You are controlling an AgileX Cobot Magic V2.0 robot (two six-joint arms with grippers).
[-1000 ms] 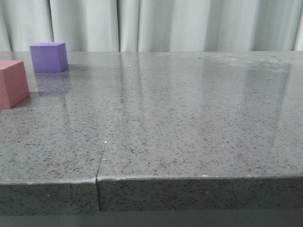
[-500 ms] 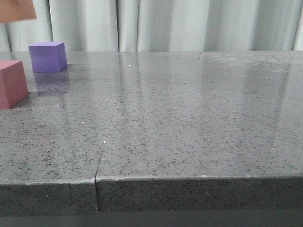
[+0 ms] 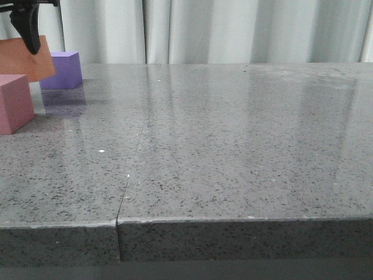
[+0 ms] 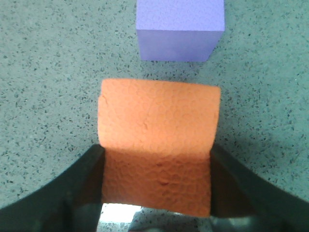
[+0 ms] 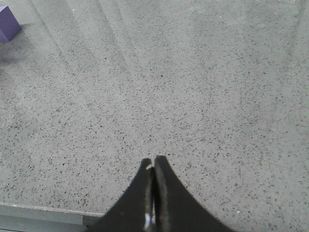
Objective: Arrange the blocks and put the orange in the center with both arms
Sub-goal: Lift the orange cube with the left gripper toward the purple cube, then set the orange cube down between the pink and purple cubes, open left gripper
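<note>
My left gripper [image 3: 26, 35] is shut on the orange cube [image 3: 29, 58] and holds it in the air at the far left, above the gap between the other two. In the left wrist view the orange cube [image 4: 159, 145] sits between the black fingers [image 4: 72, 193], with the purple cube [image 4: 179, 29] on the table beyond it. The purple cube [image 3: 65, 70] stands at the far left back. The pinkish-red cube [image 3: 14, 104] stands nearer, cut by the left edge. My right gripper [image 5: 153, 162] is shut and empty above bare table; the purple cube [image 5: 7, 23] shows in its view's corner.
The grey speckled table [image 3: 233, 146] has a seam [image 3: 131, 169] running to its front edge [image 3: 233, 220]. A pale curtain [image 3: 233, 29] hangs behind the table.
The orange cube has come down from the top left corner into view with the left gripper's finger on it. The purple and pinkish-red cubes have not moved.
</note>
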